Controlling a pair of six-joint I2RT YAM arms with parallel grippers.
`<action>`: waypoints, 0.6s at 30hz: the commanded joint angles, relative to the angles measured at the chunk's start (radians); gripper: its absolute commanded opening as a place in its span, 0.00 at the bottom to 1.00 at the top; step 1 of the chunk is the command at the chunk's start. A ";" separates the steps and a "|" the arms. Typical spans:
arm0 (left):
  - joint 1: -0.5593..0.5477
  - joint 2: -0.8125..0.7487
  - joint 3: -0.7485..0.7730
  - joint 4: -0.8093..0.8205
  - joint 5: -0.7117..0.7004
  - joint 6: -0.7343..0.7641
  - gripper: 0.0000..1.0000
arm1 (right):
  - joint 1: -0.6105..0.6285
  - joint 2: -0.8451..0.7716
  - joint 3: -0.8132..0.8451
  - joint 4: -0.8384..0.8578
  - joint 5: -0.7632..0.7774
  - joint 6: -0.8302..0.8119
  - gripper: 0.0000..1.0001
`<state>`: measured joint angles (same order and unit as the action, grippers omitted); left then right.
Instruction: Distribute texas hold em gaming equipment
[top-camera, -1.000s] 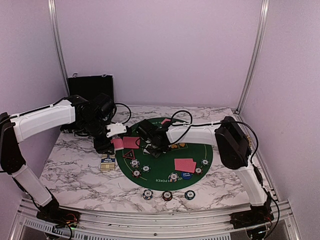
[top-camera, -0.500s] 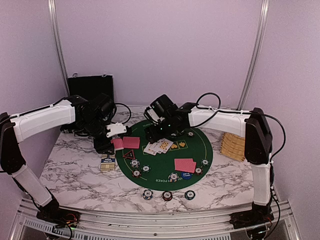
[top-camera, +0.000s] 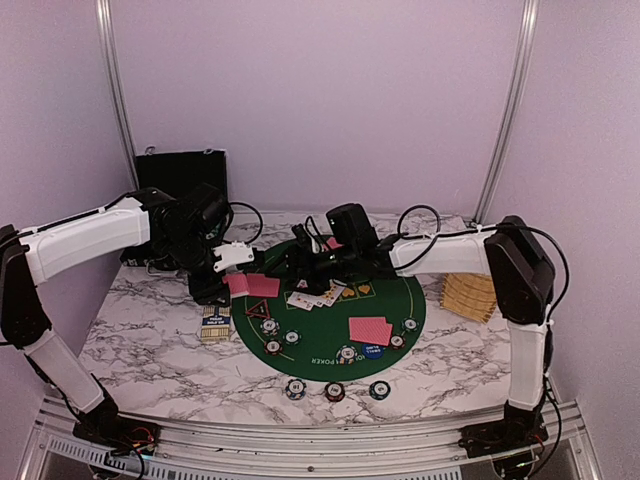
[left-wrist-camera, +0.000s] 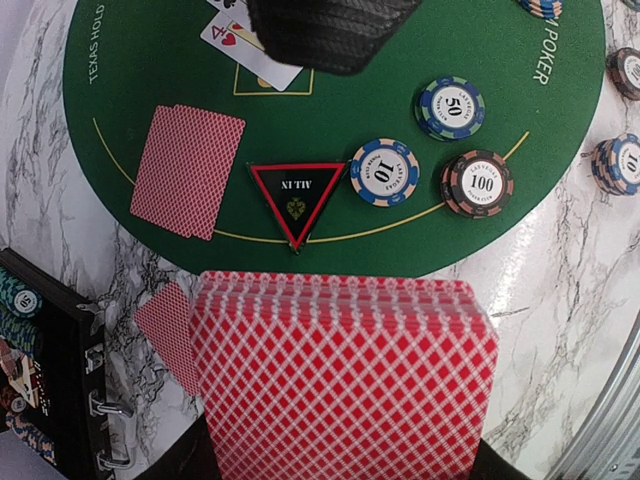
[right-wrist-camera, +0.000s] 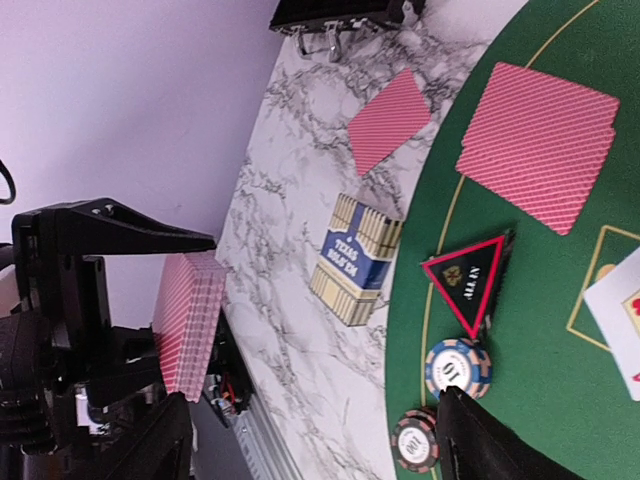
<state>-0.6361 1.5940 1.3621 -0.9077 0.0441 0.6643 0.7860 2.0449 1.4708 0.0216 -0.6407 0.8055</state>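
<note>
My left gripper (top-camera: 228, 276) is shut on a deck of red-backed cards (left-wrist-camera: 345, 375) and holds it over the mat's left edge; the deck fills the lower left wrist view and hides the jaws (left-wrist-camera: 345, 462). My right gripper (top-camera: 299, 259) is open and empty, low over the back left of the green mat (top-camera: 322, 348), pointing at the deck (right-wrist-camera: 190, 320). Its fingers (right-wrist-camera: 482, 440) frame the wrist view's bottom. A red-rimmed black triangle (left-wrist-camera: 297, 197), a blue 10 chip (left-wrist-camera: 384, 172), a 50 chip (left-wrist-camera: 450, 108) and a 100 chip (left-wrist-camera: 476, 183) lie on the mat. Face-down pairs lie at left (left-wrist-camera: 187, 170) and right (top-camera: 370, 330).
Face-up cards (top-camera: 320, 293) lie mid-mat. A Texas Hold'em card box (top-camera: 215, 323) and a single face-down card (left-wrist-camera: 165, 325) lie on the marble at left. Three chip stacks (top-camera: 334, 390) stand at the front. The black case (top-camera: 181, 175) stands back left, a tan slatted object (top-camera: 470, 293) right.
My right arm lifted off the mat's middle, swung back and turned its open gripper left toward the deck, uncovering the face-up cards. My left arm has barely moved.
</note>
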 joint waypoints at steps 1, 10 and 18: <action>0.003 -0.023 0.032 0.002 0.019 -0.008 0.00 | 0.002 0.034 -0.023 0.266 -0.130 0.197 0.82; 0.003 -0.015 0.040 0.003 0.023 -0.011 0.00 | 0.027 0.105 -0.002 0.420 -0.171 0.328 0.83; 0.003 -0.020 0.039 0.003 0.024 -0.014 0.00 | 0.055 0.175 0.038 0.507 -0.190 0.415 0.82</action>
<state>-0.6361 1.5940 1.3743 -0.9066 0.0494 0.6594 0.8230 2.1883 1.4616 0.4271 -0.8047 1.1496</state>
